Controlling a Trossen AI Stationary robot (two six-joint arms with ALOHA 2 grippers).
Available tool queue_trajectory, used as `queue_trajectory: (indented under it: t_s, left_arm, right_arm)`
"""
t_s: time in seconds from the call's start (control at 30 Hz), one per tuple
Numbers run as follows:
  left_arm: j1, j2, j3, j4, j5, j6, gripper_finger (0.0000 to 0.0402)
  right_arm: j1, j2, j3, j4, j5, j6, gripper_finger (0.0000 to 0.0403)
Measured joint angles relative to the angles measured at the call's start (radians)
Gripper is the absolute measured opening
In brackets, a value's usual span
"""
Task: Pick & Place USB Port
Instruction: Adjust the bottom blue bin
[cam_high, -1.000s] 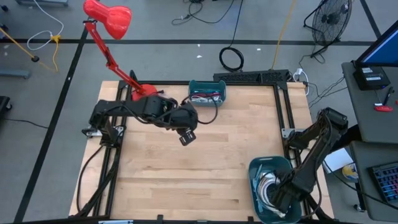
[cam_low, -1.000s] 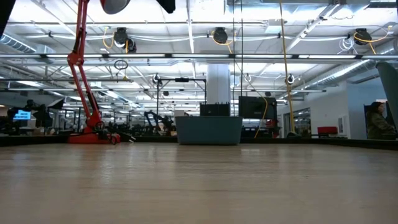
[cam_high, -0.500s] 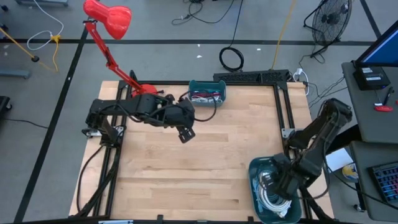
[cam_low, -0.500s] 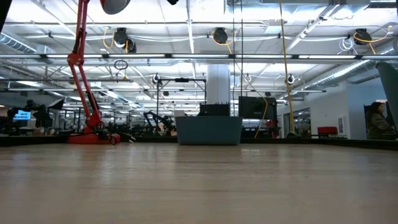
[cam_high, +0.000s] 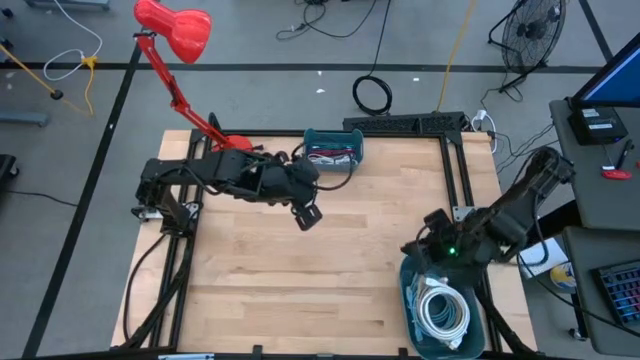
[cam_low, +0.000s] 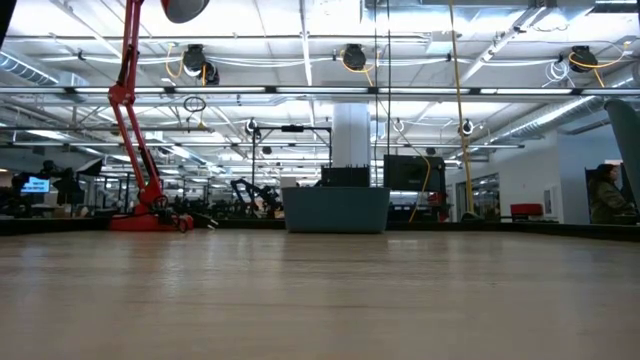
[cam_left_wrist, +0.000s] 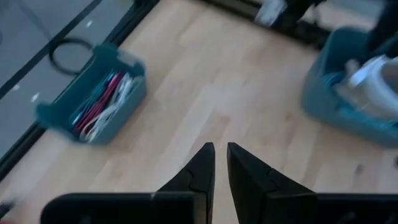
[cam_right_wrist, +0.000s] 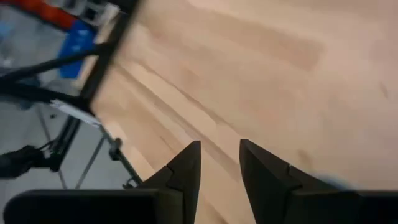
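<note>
Right arm reaches in from the 3 o'clock edge of the counter (cam_high: 300, 270), elbow raised, forearm angled down toward the 5 o'clock corner. Right tool (cam_high: 412, 248) sits just off the 12 o'clock rim of the near teal bin (cam_high: 410, 300), over bare wood. Its fingers (cam_right_wrist: 186, 165) stand apart with a clear gap and nothing between them; only counter planks show through the gap.

Near teal bin at 5 o'clock holds a coil of white cable (cam_high: 442, 310). Can't tell a USB port from the rest of that coil, so the task's part is presumably in one of the two bins, not in either tool.

Left arm comes from the 9 o'clock edge, folded across the far half of the counter, wrist pointing toward centre. Left tool (cam_high: 308, 215) hangs above the boards near 12 o'clock, a little toward centre from the far bin. Its fingers (cam_left_wrist: 202, 165) are nearly together, a thin slit left between them, nothing clamped.

Far teal bin (cam_high: 333, 150) at the 12 o'clock edge holds a tangle of red and white cables (cam_left_wrist: 102, 102). In the low view it shows as a plain teal box on the far edge.

Red desk lamp (cam_high: 175, 28) is based at the 11 o'clock corner, head hanging out past the counter.
</note>
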Motion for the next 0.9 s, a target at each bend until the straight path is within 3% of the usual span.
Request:
queue_trajectory:
  t_s: [0.27, 0.63, 0.77, 0.9]
  left_arm:
    - [0.046, 0.001, 0.0, 0.225, 0.064, -0.002, 0.0042]
    - [0.112, 0.001, 0.0, 0.377, 0.076, -0.179, 0.0042]
    - [0.108, 0.001, 0.0, 0.399, 0.033, -0.204, 0.0042]
    - [0.1, 0.001, 0.0, 0.412, 0.015, -0.208, 0.0042]
  right_arm:
    - [-0.104, -0.112, 0.0, 0.127, -0.002, -0.503, 0.0086]
    - [-0.324, -0.375, -0.059, 0.152, -0.009, -1.107, 0.0035]
    - [-0.424, -0.522, -0.174, 0.302, -0.115, -1.288, 0.0008]
    - [-0.513, -0.639, -0.301, 0.449, -0.254, -1.341, 0.0003]
